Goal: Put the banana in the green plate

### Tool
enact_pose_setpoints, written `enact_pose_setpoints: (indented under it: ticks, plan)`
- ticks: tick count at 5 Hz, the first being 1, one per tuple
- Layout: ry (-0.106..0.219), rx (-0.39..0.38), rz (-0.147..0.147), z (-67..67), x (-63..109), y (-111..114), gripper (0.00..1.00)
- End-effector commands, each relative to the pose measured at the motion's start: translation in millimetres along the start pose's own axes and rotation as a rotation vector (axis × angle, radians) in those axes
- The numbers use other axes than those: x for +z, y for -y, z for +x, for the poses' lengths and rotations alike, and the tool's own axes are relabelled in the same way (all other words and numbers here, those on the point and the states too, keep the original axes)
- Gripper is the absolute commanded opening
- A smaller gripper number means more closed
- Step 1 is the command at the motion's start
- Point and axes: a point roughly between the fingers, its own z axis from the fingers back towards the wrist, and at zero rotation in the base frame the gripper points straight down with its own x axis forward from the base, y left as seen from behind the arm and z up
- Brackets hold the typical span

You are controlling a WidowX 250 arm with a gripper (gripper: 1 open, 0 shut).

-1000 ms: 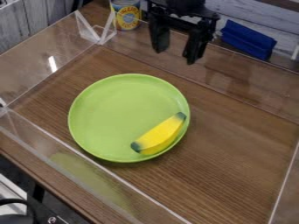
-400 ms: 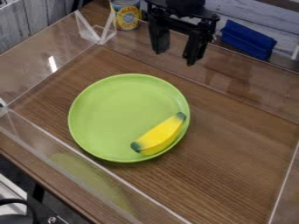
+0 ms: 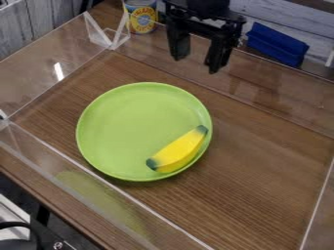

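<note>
Banana (image 3: 182, 150) lying inside the green plate (image 3: 111, 122), tucked against the rim on the side nearest the bottom right of the view, one dark tip up toward the rim edge, the other down at the plate's lower lip. Nothing altered across the last second: same spot for the fruit, same spot for the plate, same pose for the claw (image 3: 197, 54). Taken as a judgement, placement done and the task as good as finished, only a retreat or a stop left. Claw up at the top of the view, pointing down, fingers spread wide with clear daylight between them, pinching nothing. Well apart from the banana, raised above the wooden table (image 3: 268, 146) beyond the plate's far rim, no contact with either. Clear walls (image 3: 39, 156) around the work area, a blue object (image 3: 276, 41) behind the arm, neither in the way.
</note>
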Motion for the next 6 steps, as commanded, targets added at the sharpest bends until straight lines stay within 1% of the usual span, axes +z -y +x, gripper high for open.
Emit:
enact_pose_setpoints:
  ticks: [1, 6]
  plan:
    - [0.04, -0.012, 0.001, 2.0, 9.4, 2.2, 1.0]
    - [0.059, -0.028, 0.002, 2.4, 8.6, -2.2, 1.0]
